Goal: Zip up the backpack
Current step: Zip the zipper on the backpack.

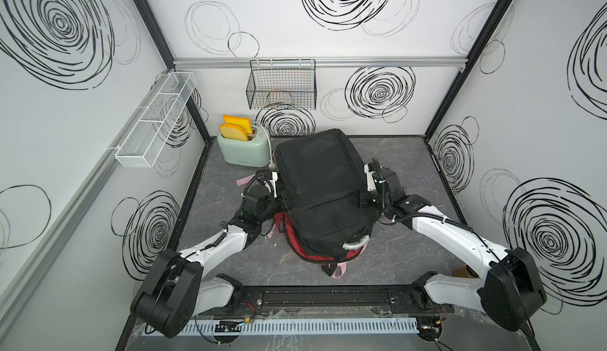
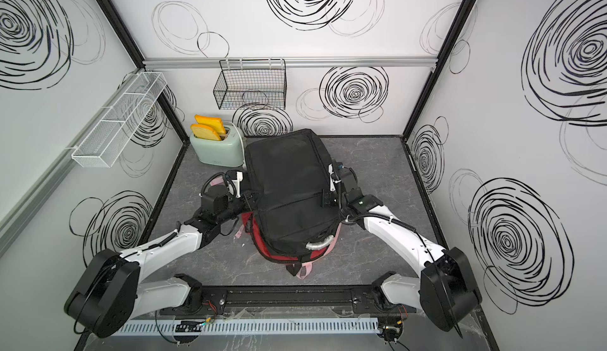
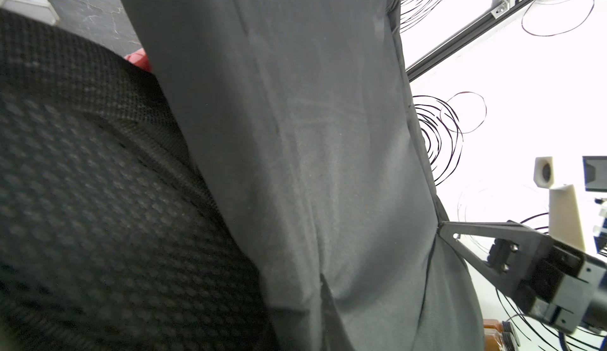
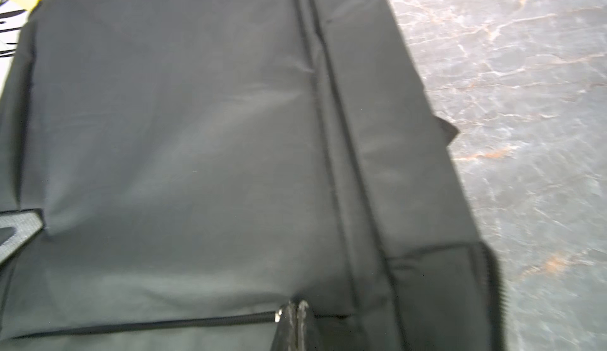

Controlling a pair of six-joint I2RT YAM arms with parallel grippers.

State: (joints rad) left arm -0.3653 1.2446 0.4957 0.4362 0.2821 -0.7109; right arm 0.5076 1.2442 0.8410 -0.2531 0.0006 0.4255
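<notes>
The backpack (image 1: 322,175) lies flat in the middle of the table (image 1: 427,244). It is soft, limp cloth that we judge will bunch unless held taut, so the zipper (image 4: 147,324) pull is where to grip. Our right hand (image 4: 297,313) is closed at the zipper's end, the pull itself hidden. Our left hand (image 1: 285,202) is closed, pinching the bag's opposite edge, though its wrist view hides the fingers.

We see the black backpack (image 1: 323,181), red beneath, lying flat mid worktop (image 1: 394,267), its grey-wrapped handle (image 1: 356,243) toward six o'clock.
</notes>
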